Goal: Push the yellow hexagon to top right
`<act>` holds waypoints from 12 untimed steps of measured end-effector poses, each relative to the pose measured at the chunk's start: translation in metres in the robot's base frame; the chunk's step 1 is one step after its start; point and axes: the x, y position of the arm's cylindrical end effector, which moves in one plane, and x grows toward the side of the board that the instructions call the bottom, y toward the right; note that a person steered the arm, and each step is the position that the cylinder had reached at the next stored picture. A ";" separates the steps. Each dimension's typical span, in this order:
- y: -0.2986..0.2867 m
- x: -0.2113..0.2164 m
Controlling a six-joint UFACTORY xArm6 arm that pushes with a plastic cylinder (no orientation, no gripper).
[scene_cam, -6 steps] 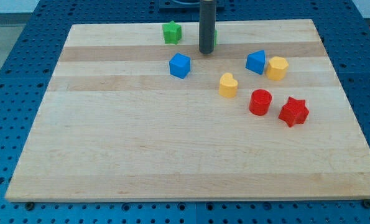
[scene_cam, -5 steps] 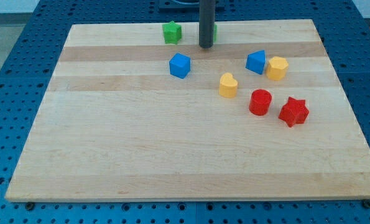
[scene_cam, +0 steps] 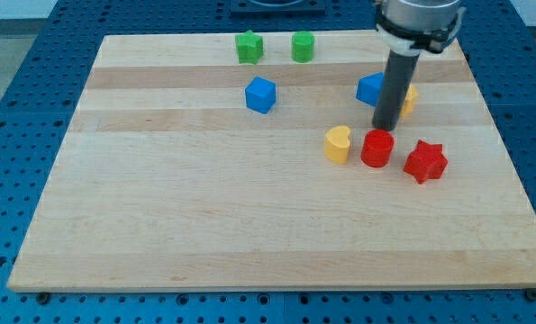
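1. Green star (scene_cam: 248, 47), green cylinder (scene_cam: 303, 46): top edge of the board (scene_cam: 204, 216).
2. Blue cube (scene_cam: 260, 94): below them.
3. Yellow heart (scene_cam: 338, 144), red cylinder (scene_cam: 377, 148): mid-right.
4. Blue block (scene_cam: 369, 88): partly hidden by rod.
5. My tip (scene_cam: 386, 127): just above red cylinder, beside the yellow hexagon (scene_cam: 410, 97). No jaws; holds nothing.
6. Yellow hexagon: mostly hidden behind rod, short of top right corner. Push apparently outstanding.
7. Red star (scene_cam: 425, 161): rightmost.

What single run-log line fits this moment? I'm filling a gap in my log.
target: yellow hexagon block, partly hidden behind rod | my tip: at its lower left, just above red cylinder block | goal: top right, not reached
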 end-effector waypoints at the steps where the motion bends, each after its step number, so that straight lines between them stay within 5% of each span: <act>1: 0.011 -0.016; 6: 0.061 -0.035; 12: 0.021 -0.055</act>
